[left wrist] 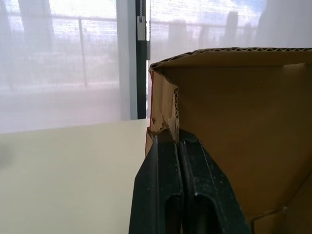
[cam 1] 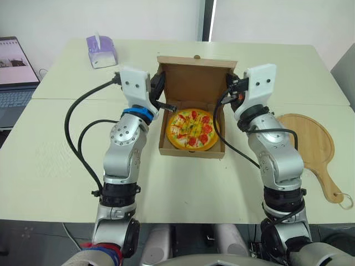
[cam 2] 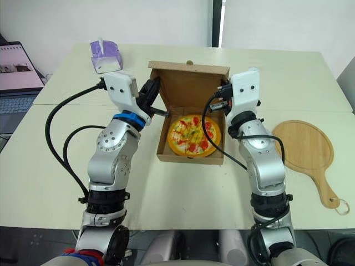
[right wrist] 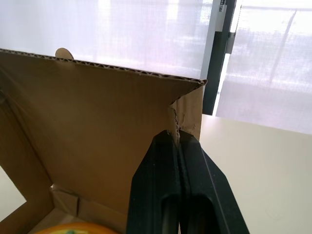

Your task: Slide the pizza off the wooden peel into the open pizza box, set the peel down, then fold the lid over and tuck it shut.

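The pizza (cam 1: pixel 192 129) lies inside the brown cardboard box (cam 1: pixel 191 151) at the table's middle. The box lid (cam 1: pixel 195 77) stands raised behind it. My left gripper (left wrist: pixel 177 141) is shut on the lid's left side flap (left wrist: pixel 165 109). My right gripper (right wrist: pixel 179 139) is shut on the lid's right side flap (right wrist: pixel 187 114). The wooden peel (cam 1: pixel 312 147) lies flat on the table to the right of my right arm.
A purple tissue box (cam 1: pixel 101 51) sits at the back left of the table. A laptop (cam 1: pixel 14 69) stands on a surface at the far left. The table's front edge (cam 1: pixel 183 221) runs beneath my arms.
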Robot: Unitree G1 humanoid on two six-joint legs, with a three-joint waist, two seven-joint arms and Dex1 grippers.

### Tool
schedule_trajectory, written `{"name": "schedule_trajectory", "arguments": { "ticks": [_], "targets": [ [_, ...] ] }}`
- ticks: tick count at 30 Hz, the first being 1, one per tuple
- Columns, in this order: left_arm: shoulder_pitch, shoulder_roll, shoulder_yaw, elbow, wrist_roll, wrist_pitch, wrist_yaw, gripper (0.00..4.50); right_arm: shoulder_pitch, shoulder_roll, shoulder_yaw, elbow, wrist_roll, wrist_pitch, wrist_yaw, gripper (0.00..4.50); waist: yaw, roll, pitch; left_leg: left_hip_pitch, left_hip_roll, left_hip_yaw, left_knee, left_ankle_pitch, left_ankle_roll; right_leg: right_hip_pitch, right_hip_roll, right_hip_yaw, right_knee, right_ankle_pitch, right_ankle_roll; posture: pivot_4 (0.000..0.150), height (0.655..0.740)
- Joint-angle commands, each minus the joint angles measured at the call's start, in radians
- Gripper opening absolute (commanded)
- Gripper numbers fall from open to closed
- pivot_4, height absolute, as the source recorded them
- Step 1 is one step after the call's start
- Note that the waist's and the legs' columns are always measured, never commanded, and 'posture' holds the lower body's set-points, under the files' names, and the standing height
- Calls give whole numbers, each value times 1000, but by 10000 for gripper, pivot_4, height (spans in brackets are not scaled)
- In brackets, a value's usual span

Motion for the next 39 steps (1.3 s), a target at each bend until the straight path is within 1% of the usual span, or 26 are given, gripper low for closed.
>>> {"name": "schedule_trajectory", "arguments": {
  "ticks": [1, 10, 16, 24, 27, 30, 31, 32, 34, 36, 38, 39],
  "targets": [
    [38, 0, -34, -96, 20, -39, 2, 0, 27, 17, 29, -77, 18, -5, 13, 413, 0, 0, 0, 0, 0, 0, 0, 0, 0, 0, 0, 0, 0, 0, 0, 1500, 7400],
    [108, -25, -55, -141, 33, -39, 27, 0, 66, 28, 40, -96, 17, -18, 19, 413, 1, 0, 0, 1, 0, 0, 0, 0, 0, 2, 0, 0, 0, 0, 0, 1500, 7400],
    [146, -17, -52, -175, 34, -28, 24, 0, 93, 35, 48, -107, 18, -16, 18, 413, 1, 0, 0, 1, 0, -1, 0, 0, 0, 2, 0, 0, 0, 0, 0, 1500, 7400],
    [153, -4, -43, -178, 30, -26, 20, 0, 115, 28, 60, -142, 36, 5, 37, 413, 1, 0, 0, 1, 0, -1, 0, 0, 0, 2, 0, 0, 0, 0, 0, 1500, 7400],
    [154, -5, -43, -178, 28, -25, 19, 0, 125, 14, 62, -162, 50, 25, 59, 5996, 1, 0, 0, 1, 0, -1, 0, 0, 0, 2, 1, 0, 0, 0, 0, 1500, 7400],
    [155, -7, -43, -177, 28, -27, 20, 0, 147, -10, 60, -193, 68, 58, 86, 15915, 2, 0, 0, 1, 0, -1, 0, 0, 1, 2, 1, 0, 0, 0, 0, 1500, 7400],
    [155, -7, -43, -176, 28, -28, 21, 0, 154, -20, 59, -203, 74, 70, 95, 20273, 2, 0, 0, 1, 0, -1, 0, 0, 1, 2, 0, 0, -1, 0, 0, 1500, 7400],
    [155, -7, -42, -174, 28, -29, 20, 0, 166, -38, 54, -219, 79, 82, 106, 22691, 3, 0, 0, 1, 0, -1, 0, 0, 1, 2, 1, 0, -1, 0, 0, 1500, 7400],
    [157, -6, -40, -170, 27, -32, 18, 0, 192, -78, 35, -252, 98, 103, 134, 30533, 7, 0, 0, 1, 0, -1, 0, 0, 1, 2, 1, -1, -1, 0, 0, 1500, 7400],
    [159, -3, -35, -167, 26, -36, 16, 0, 225, -139, -10, -284, 134, 118, 186, 37876, 11, 0, 0, 1, 0, -1, 0, -1, 1, 3, 1, -1, -1, 0, 0, 1500, 7400],
    [159, 0, -30, -164, 24, -38, 13, 0, 255, -212, -69, -305, 203, 130, 270, 44710, 15, 0, 0, 1, 0, -1, 1, -2, 3, 3, 1, -1, -1, 0, 0, 1500, 7400],
    [160, 2, -28, -162, 24, -40, 12, 0, 269, -261, -92, -308, 246, 128, 333, 44710, 16, 0, 0, 1, 0, -1, 1, -3, 5, 4, 1, -1, -1, 0, 0, 1500, 7400]
  ]
}}
